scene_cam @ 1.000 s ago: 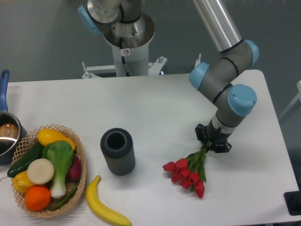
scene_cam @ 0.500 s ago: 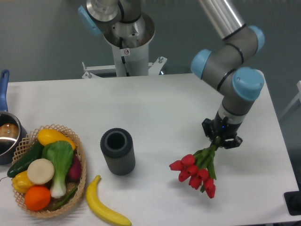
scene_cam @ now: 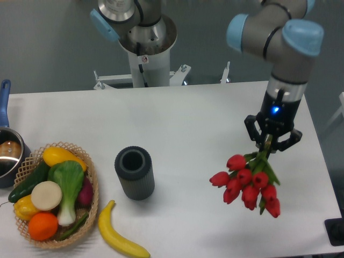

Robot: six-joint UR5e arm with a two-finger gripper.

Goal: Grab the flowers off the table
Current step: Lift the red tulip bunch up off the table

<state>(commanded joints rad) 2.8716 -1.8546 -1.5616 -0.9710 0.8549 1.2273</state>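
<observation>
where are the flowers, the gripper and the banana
flowers (scene_cam: pixel 247 183): fixed camera view, on the red tulip heads.
gripper (scene_cam: pixel 269 146): fixed camera view, between its fingertips, shut on the stems.
banana (scene_cam: pixel 119 237): fixed camera view, on its middle.

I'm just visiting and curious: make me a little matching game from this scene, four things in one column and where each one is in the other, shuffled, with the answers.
Things:
1. flowers
2. banana
3. dark cylinder
4. orange

Places:
A. in the wicker basket
B. standing upright near the middle of the table
C. hanging heads-down from the gripper
D. lying on the table at the front, beside the basket

Pairs: 1-C, 2-D, 3-B, 4-A
</observation>
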